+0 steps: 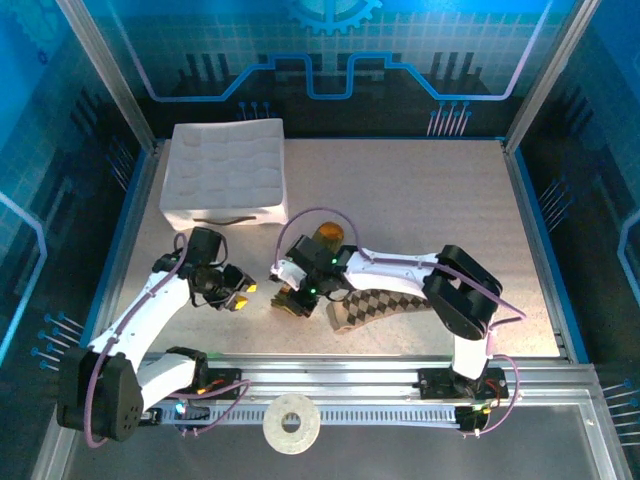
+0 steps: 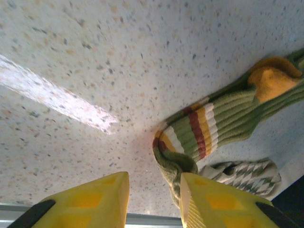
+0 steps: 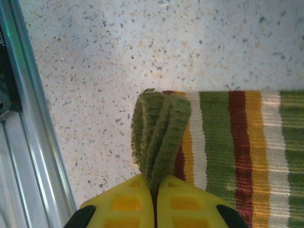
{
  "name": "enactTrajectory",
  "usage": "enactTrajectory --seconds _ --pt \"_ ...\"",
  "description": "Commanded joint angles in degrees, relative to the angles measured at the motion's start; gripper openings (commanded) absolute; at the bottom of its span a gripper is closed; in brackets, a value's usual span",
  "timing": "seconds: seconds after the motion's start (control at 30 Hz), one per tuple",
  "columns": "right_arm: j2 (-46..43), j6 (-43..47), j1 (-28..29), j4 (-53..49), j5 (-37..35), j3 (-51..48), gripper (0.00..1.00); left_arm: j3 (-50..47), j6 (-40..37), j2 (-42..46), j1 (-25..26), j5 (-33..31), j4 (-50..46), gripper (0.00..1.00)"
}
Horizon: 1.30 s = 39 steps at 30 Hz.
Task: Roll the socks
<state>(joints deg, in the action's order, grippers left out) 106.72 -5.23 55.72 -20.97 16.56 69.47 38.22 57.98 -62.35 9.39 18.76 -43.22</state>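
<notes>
The olive-green sock (image 1: 318,262) lies mid-table under my right arm, its orange toe (image 1: 328,236) pointing away. My right gripper (image 3: 154,187) is shut on a pinched-up fold of its olive cuff (image 3: 159,130), and the striped band (image 3: 237,142) lies flat to the right of that fold. The tan argyle sock (image 1: 385,305) lies just right of it, partly under the arm. Left of the cuff, my left gripper (image 1: 237,297) is open low over the table. In the left wrist view the twisted cuff end (image 2: 178,164) lies beyond the tip of the right finger (image 2: 213,204). The argyle sock (image 2: 247,175) lies behind.
A white dimpled foam tray (image 1: 225,175) stands at the back left. A white ring (image 1: 291,424) lies on the front ledge beyond the aluminium rail (image 1: 340,378). That rail (image 3: 28,142) runs close on the near side of my right gripper. The enclosure frame bounds all sides.
</notes>
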Motion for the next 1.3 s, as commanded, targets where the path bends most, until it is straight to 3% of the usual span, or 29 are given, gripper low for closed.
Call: enactTrajectory --seconds 0.0,0.3,0.83,0.97,1.07,1.17,1.27 --pt "3.5 -2.8 -2.2 -3.9 7.3 1.2 0.00 -0.8 4.0 0.2 3.3 2.5 2.0 0.34" --pt "7.0 -5.9 -6.4 -3.9 11.0 1.5 0.00 -2.8 13.8 -5.5 12.2 3.1 15.7 0.32" --pt "7.8 -7.1 -7.2 -3.3 10.7 1.8 0.06 -3.4 18.3 -17.9 15.5 3.0 27.8 0.23" --pt "2.5 -6.3 -7.1 0.9 6.7 -2.4 0.26 -3.5 16.4 -20.6 15.5 -0.2 24.6 0.19" --pt "-6.5 -3.1 -6.0 7.8 -0.6 -9.8 0.41 -2.6 14.5 -21.4 15.5 -3.6 20.4 0.19" --pt "-16.7 5.5 -1.5 17.0 -11.1 -19.6 0.47 -1.4 13.0 -21.8 15.5 -5.0 18.1 0.19" --pt "-22.4 17.9 6.9 23.5 -24.1 -27.1 0.62 -0.9 12.9 -22.6 15.4 -5.4 17.3 0.19"
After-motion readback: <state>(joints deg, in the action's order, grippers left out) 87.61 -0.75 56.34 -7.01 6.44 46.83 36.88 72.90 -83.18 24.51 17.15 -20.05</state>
